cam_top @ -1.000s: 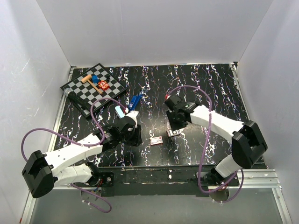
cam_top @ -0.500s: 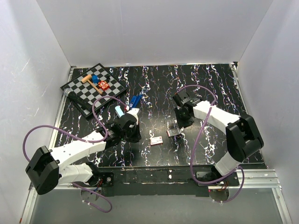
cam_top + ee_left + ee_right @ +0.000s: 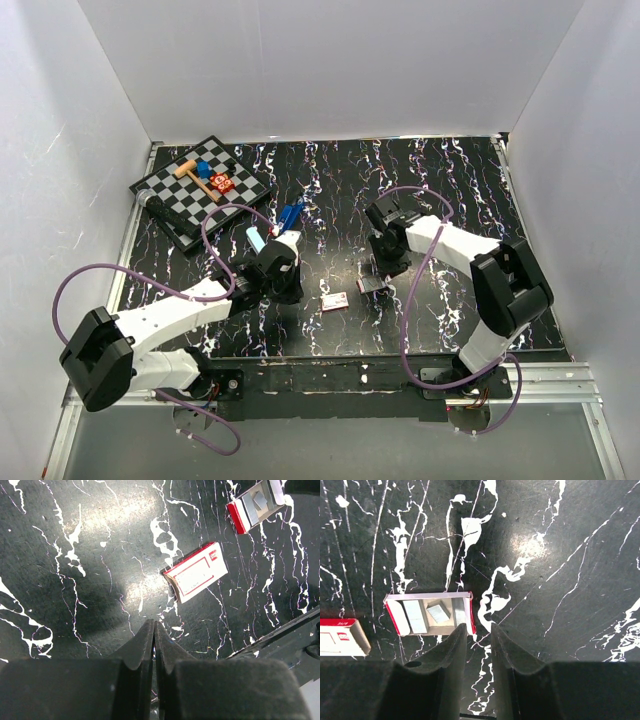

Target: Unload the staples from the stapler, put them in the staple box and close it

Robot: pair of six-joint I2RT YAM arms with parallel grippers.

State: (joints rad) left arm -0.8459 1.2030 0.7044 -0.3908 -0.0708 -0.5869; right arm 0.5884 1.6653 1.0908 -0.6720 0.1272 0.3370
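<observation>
1. The left end effector [image 3: 153, 625] has shut within the last second. Its fingers now meet tip to tip with nothing between them, above the bare worktop [image 3: 75, 555] and near the red-and-white staple box [image 3: 196, 577].
2. The right end effector [image 3: 479, 627] has narrowed a little. A slim, empty gap remains between its fingers, just at the edge of the small red-edged tray [image 3: 395, 612].
3. Grey staples [image 3: 415, 616] lie as short strips inside this tray.
4. The stapler [image 3: 291, 215] lies on the worktop beyond the left arm, near the checkered board [image 3: 160, 188], and apart from both end effectors.
5. Nobody holds the stapler and strips are already out, so I judge the unloading is nearly finished. Whether more staples remain inside, I cannot tell.
</observation>
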